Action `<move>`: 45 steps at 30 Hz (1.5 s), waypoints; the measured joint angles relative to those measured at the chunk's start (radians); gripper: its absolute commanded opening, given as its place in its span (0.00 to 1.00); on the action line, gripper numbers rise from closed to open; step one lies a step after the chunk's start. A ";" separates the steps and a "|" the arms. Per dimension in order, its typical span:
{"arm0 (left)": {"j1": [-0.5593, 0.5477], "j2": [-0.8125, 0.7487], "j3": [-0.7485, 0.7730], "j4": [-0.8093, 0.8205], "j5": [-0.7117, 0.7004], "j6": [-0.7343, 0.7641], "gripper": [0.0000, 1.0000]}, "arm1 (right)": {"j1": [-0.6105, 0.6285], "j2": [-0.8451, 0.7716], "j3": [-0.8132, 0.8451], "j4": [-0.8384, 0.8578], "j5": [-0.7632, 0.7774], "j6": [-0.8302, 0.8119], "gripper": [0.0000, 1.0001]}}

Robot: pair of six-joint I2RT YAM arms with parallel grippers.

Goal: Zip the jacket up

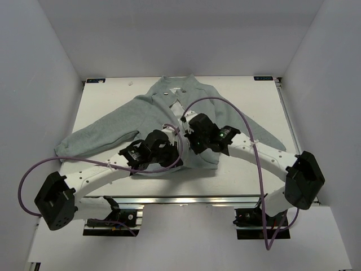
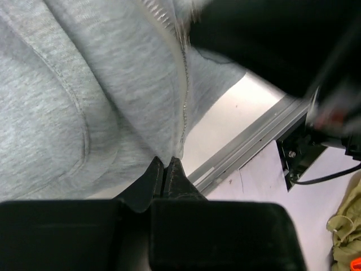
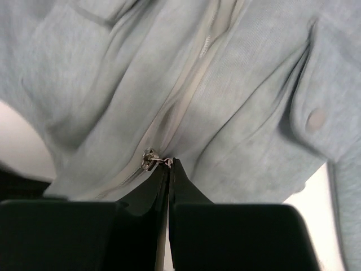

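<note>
Your jacket lies spread on the surface. The left jaws are pinched together on its hem at the foot of the zipper. The right jaws are clamped on the zipper pull. Only a short run behind them looks closed, and most of the track ahead gapes open.

Soft, even light fills the top view, glare streaks the table rim behind the left gripper, and dimmer wrist views blur the jacket ahead of the shadowed right gripper.
</note>
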 measured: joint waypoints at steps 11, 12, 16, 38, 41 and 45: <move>0.005 -0.124 -0.250 -0.004 0.099 -0.130 0.00 | -0.138 0.311 0.280 -0.056 -0.004 -0.058 0.00; 0.005 -0.146 -0.263 -0.022 0.105 -0.146 0.00 | -0.155 0.338 0.307 -0.062 -0.004 -0.066 0.00; 0.005 -0.256 -0.325 -0.051 0.123 -0.220 0.00 | -0.219 0.470 0.484 -0.092 -0.010 -0.098 0.00; 0.012 -0.267 -0.377 -0.048 0.056 -0.357 0.00 | -0.407 1.099 1.118 0.187 -0.097 -0.261 0.00; 0.012 -0.240 -0.370 -0.034 0.044 -0.349 0.00 | -0.406 1.100 1.118 0.239 -0.122 -0.264 0.00; 0.015 -0.208 -0.372 0.019 0.040 -0.346 0.00 | -0.404 1.107 1.122 0.316 -0.113 -0.247 0.00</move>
